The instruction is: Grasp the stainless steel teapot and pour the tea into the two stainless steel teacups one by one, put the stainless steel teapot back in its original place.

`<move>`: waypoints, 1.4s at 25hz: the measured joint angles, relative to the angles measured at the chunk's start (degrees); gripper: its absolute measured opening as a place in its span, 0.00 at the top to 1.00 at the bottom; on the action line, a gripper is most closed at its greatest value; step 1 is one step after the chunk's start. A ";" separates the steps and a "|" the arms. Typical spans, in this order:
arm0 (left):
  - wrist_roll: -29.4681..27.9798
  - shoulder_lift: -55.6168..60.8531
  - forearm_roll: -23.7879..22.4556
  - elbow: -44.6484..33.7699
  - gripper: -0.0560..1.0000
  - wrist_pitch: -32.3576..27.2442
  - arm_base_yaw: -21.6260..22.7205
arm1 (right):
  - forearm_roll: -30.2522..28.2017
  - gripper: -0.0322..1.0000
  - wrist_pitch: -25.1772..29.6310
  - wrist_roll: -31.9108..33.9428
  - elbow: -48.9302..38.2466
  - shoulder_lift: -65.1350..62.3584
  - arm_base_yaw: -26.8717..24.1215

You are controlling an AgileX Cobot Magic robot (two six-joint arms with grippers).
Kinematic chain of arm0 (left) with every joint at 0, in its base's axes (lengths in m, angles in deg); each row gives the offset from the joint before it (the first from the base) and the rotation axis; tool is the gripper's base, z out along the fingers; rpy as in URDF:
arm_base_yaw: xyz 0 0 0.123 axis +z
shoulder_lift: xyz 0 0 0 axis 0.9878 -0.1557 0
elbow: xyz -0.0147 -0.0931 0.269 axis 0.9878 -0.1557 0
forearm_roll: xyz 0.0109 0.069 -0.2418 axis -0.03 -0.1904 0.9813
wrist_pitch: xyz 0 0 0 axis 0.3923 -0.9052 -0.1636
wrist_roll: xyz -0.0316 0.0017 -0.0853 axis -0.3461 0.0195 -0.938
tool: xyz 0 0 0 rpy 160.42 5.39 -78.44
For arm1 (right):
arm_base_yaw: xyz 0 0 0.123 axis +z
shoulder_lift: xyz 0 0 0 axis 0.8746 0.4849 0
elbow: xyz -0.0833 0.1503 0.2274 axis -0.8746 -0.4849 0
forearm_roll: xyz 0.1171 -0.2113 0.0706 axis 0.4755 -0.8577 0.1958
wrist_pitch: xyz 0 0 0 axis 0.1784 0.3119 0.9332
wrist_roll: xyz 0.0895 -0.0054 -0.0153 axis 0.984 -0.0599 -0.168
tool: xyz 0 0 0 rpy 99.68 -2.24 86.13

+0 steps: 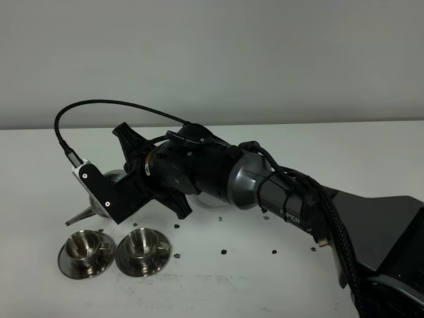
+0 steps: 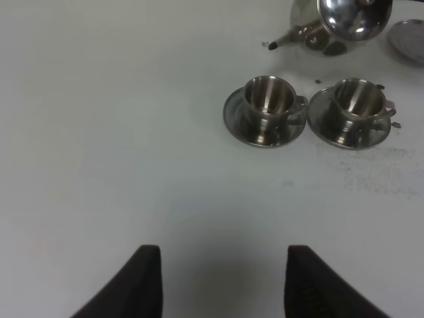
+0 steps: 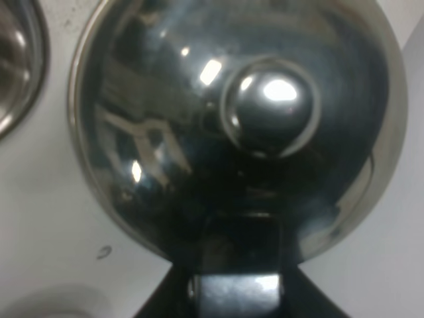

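The stainless steel teapot [image 1: 99, 204] hangs just behind the two stainless steel teacups, its spout [image 1: 74, 218] pointing left and low. My right gripper [image 1: 109, 197] reaches across from the right and is shut on the teapot's handle [image 3: 235, 288]. The right wrist view looks straight down on the lid and knob [image 3: 268, 106]. The left teacup [image 1: 83, 246] and right teacup [image 1: 142, 244] stand on saucers. From the left wrist view the teacups [image 2: 268, 99] [image 2: 358, 99] show shiny steel insides, with the teapot [image 2: 351, 20] behind. My left gripper [image 2: 222, 255] is open over bare table.
A round steel plate [image 2: 407, 40] lies right of the teapot, mostly under the right arm [image 1: 265, 185]. Small dark specks [image 1: 222, 252] dot the white table around the cups. The table's back edge meets a grey wall.
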 joint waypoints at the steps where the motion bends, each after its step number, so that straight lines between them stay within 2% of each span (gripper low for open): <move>1: 0.00 0.00 0.00 0.00 0.49 0.00 0.00 | -0.12 0.77 0.00 0.00 0.00 0.16 0.00; 11: 0.00 0.00 -0.05 0.00 0.49 0.00 0.00 | -1.74 0.77 0.01 -0.07 0.00 0.58 0.10; 35: 0.00 0.00 -1.34 0.00 0.49 0.00 0.00 | -13.05 0.77 0.09 2.86 0.00 2.40 1.74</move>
